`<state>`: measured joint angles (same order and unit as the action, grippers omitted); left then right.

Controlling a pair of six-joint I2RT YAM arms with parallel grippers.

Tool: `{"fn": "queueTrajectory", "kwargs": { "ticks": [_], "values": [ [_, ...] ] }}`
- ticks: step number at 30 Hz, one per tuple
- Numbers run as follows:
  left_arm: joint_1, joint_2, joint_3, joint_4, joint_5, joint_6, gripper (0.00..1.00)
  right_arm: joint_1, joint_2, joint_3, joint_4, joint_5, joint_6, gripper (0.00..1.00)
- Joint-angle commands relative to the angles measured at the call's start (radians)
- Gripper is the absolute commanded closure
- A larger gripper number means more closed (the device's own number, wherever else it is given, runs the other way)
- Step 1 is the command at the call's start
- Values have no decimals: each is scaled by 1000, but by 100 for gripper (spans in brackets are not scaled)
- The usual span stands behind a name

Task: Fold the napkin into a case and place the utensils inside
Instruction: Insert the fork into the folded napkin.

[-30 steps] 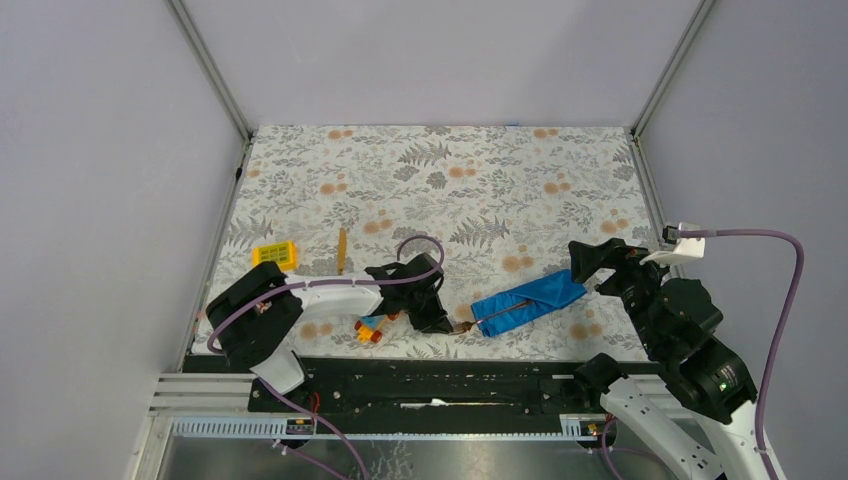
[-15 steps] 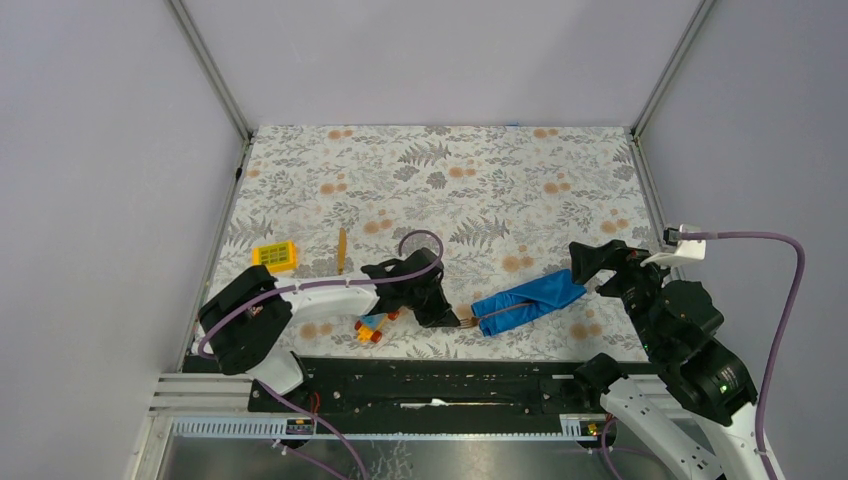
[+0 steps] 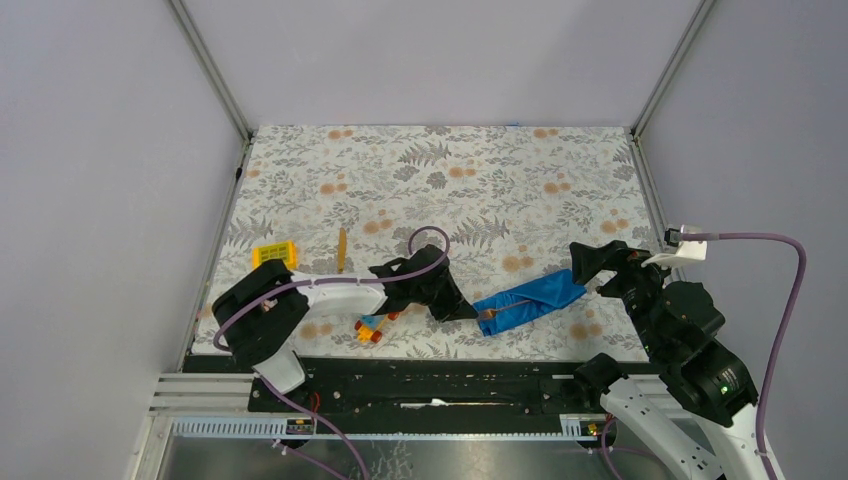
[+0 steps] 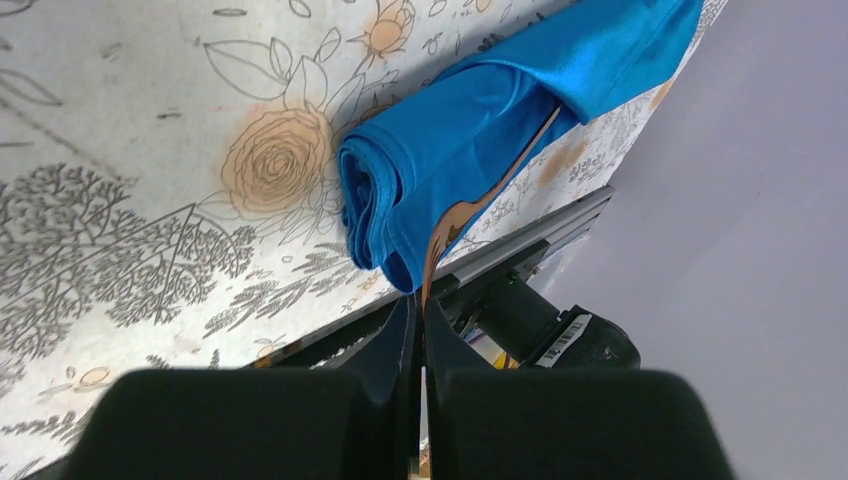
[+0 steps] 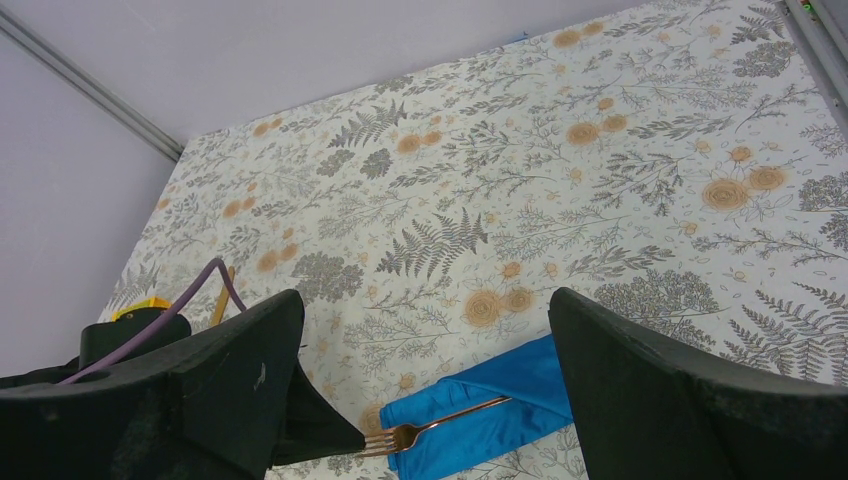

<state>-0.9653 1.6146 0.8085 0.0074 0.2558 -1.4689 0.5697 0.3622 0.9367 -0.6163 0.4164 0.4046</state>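
The blue napkin [image 3: 530,298] lies folded into a long case at the near right of the table, also seen in the left wrist view [image 4: 470,130] and right wrist view [image 5: 495,410]. A golden fork [image 5: 440,427] has its handle tucked under the napkin's fold, tines sticking out at the left end. My left gripper [image 3: 466,311] is shut on the fork's tines [image 4: 455,215], fingers [image 4: 400,340] pressed together. My right gripper [image 3: 592,262] hangs open above the napkin's right end, holding nothing. The knife [image 3: 341,250] lies on the table just behind the left arm.
A yellow block [image 3: 275,254] sits beside the knife at the left. A small blue-and-orange toy car [image 3: 371,328] lies under the left arm near the table's front edge [image 3: 420,355]. Grey walls close in three sides.
The left gripper closed on the fork's tines and moved right toward the napkin, sliding the fork's handle further under the fold. The right arm has stayed still.
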Motion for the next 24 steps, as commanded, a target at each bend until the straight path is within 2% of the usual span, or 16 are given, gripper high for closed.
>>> {"fn": "queueTrajectory", "kwargs": {
  "ticks": [1, 24],
  "values": [
    [-2, 43, 17, 124, 4, -52, 100, 3, 0, -2, 14, -2, -11, 0],
    [20, 161, 99, 194, -24, -9, 100, 3, -13, -1, 5, -2, -15, 0]
  ]
}}
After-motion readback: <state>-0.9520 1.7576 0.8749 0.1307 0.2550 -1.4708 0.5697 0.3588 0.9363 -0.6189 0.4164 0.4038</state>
